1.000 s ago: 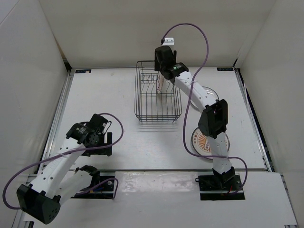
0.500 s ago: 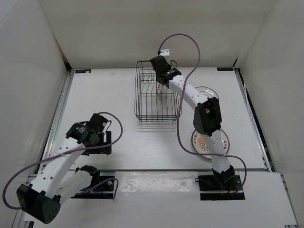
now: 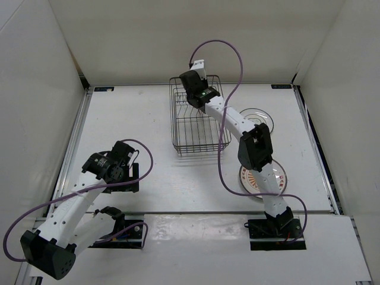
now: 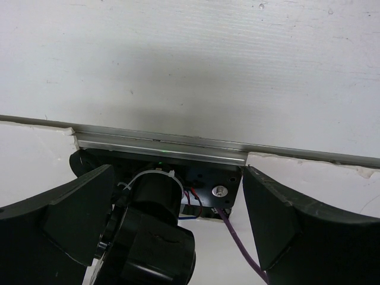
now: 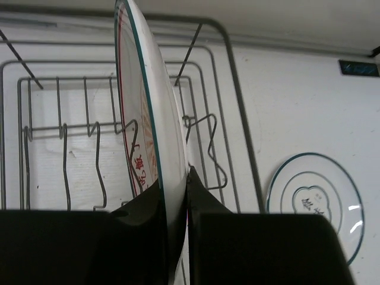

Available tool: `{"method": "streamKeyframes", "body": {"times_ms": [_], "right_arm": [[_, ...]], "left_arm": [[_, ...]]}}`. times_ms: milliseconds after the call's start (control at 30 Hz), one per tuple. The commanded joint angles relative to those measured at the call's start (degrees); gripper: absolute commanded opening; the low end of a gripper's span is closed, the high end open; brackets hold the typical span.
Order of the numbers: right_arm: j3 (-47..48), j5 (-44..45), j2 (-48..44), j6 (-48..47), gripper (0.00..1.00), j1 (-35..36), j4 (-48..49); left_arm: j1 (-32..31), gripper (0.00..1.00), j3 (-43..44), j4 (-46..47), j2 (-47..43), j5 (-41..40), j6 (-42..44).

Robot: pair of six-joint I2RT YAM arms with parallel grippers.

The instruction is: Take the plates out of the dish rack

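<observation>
The dish rack point(image 5: 233, 89) is a dark wire basket at the back of the table point(image 3: 178, 127). A white plate with reddish marks point(image 5: 155, 124) stands on edge among its prongs. My right gripper point(image 5: 176, 183) is shut on this plate's rim, one finger on each face. In the top view the right gripper point(image 3: 197, 95) is over the rack's far end and hides the plate. A grey-ringed plate point(image 5: 314, 199) lies flat on the table right of the rack point(image 3: 262, 119). The orange sunburst plate point(image 3: 249, 177) lies under the right arm. My left gripper point(image 4: 178, 219) is open and holds nothing.
The left gripper point(image 3: 129, 176) hovers over its own black base and purple cable point(image 4: 237, 237) at the near left. White walls enclose the table on three sides. A metal rail point(image 4: 160, 145) runs along the near table edge.
The right wrist has come down over the rack, and its jaws have closed from open onto the plate's rim. The left arm has not moved.
</observation>
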Motion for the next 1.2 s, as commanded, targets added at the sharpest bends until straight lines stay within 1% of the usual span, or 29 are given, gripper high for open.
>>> {"method": "streamKeyframes", "body": {"times_ms": [0, 233, 300, 333, 367, 400, 433, 467, 500, 533, 567, 600, 633, 667, 700, 733, 767, 800, 833, 867, 900, 933, 967, 1000, 1033, 1067, 1100, 1133, 1167], "right_arm": [[7.3, 6.03, -2.6, -3.95, 0.0, 1.4, 8.48], [6.51, 12.71, -9.18, -12.65, 0.0, 1.75, 15.42], [6.07, 15.5, -11.46, -14.58, 0.0, 1.14, 16.65], [5.81, 16.14, -13.92, -14.51, 0.0, 0.53, 15.18], [5.46, 16.84, -15.51, -11.37, 0.0, 0.26, 13.08], [3.63, 15.8, -21.53, -3.42, 0.0, -1.57, 5.75], [1.95, 11.96, -24.2, 5.53, 0.0, -2.54, -2.59], [-0.24, 9.84, -27.01, 10.23, 0.0, -3.6, -6.42], [-10.61, 7.55, -33.56, 13.93, 0.0, -6.83, -11.07], [-14.72, 1.79, -40.76, 21.19, 0.0, -7.9, -12.85], [-22.33, 0.16, -43.88, 22.57, 0.0, -9.13, -13.83], [-25.8, -1.16, -50.44, 23.11, 0.0, -11.84, -14.19], [-32.01, -4.48, -55.98, 24.24, 0.0, -12.83, -15.76], [-36.43, -4.6, -60.48, 25.82, 0.0, -14.84, -18.04], [-38.12, -4.51, -62.61, 29.84, 0.0, -15.81, -26.5], [-44.32, -5.03, -69.59, 32.14, 0.0, -18.26, -28.41], [-46.99, -5.73, -72.27, 32.34, 0.0, -20.81, -29.47], [-49.63, -7.48, -74.91, 32.6, 0.0, -20.4, -30.79], [-56.96, -7.93, -77.37, 33.65, 0.0, -21.44, -31.85], [-59.04, -8.64, -84.45, 38.36, 0.0, -21.62, -32.9], [-61.32, -8.82, -86.87, 39.71, 0.0, -21.89, -33.52], [-65.95, -9.6, -91.33, 40.51, 0.0, -21.98, -33.88], [-70.44, -13.79, -93.46, 42.43, 0.0, -22.15, -33.36], [-74.92, -14.87, -97.48, 42.88, 0.0, -22.15, -32.57], [-76.88, -15.84, -101.87, 44.02, 0.0, -22.24, -31.86], [-78.9, -16.81, -104.01, 46.73, 0.0, -21.98, -31.34], [-85.62, -17.08, -111.6, 50.5, 0.0, -21.98, -30.46], [-87.78, -16.47, -114.28, 54.01, 0.0, -21.8, -30.02], [-92.76, -15.42, -116.92, 56.57, 0.0, -21.98, -29.23]], "left_arm": [[0.17, 1.0, 1.66, -5.74, -0.51, 0.03, -0.26], [0.17, 1.0, 1.13, -5.65, -1.82, 1.43, -0.69], [0.08, 1.0, 0.96, -5.48, -2.35, 1.79, -0.87], [0.08, 1.0, 0.69, -5.48, -2.61, 2.05, -0.87], [0.17, 1.0, 0.6, -5.13, -2.96, 2.49, -0.96], [0.08, 1.0, 0.43, -5.04, -3.05, 2.75, -1.05], [0.17, 1.0, 0.08, -4.86, -3.4, 3.1, -1.05], [0.17, 1.0, -0.01, -4.43, -3.75, 3.89, -1.4], [0.17, 1.0, -0.36, -4.42, -4.37, 4.16, -1.66], [0.17, 1.0, -0.89, -4.16, -5.07, 4.51, -1.92], [0.08, 1.0, -1.24, -3.9, -5.25, 5.73, -2.27], [0.17, 1.0, -1.94, -3.72, -6.64, 6.09, -2.45], [0.08, 1.0, -2.55, -3.46, -6.92, 6.88, -2.71], [0.17, 1.0, -3.26, -3.19, -7.27, 7.67, -2.98], [-0.01, 1.0, -3.44, -3.36, -8.49, 8.11, -3.33], [-0.01, 1.0, -3.79, -3.11, -8.94, 9.07, -3.42], [-0.01, 1.0, -4.49, -2.93, -9.38, 9.87, -3.59], [-0.01, 1.0, -4.76, -2.23, -10.34, 10.57, -3.68], [-0.01, 1.0, -4.85, -2.22, -10.78, 10.84, -3.6], [-0.1, 1.0, -5.19, -2.05, -11.31, 11.71, -3.6], [-0.1, 1.0, -5.37, -1.44, -11.4, 11.81, -3.16], [-0.18, 1.0, -5.63, -1.35, -11.66, 11.81, -2.9], [-0.19, 1.0, -5.55, -1.17, -11.75, 11.72, -2.81], [-0.53, 1.0, -5.55, -0.91, -11.76, 12.07, -2.72], [-0.71, 1.0, -5.64, -0.73, -11.67, 12.25, -2.54], [-1.06, 1.0, -5.81, -0.29, -11.58, 12.6, -2.54], [-1.24, 1.0, -5.64, -0.29, -11.49, 12.77, -2.45], [-1.67, 1.0, -5.72, -0.29, -11.32, 12.77, -2.63], [-2.11, 1.0, -5.73, -0.46, -11.05, 12.69, -2.54]]}}
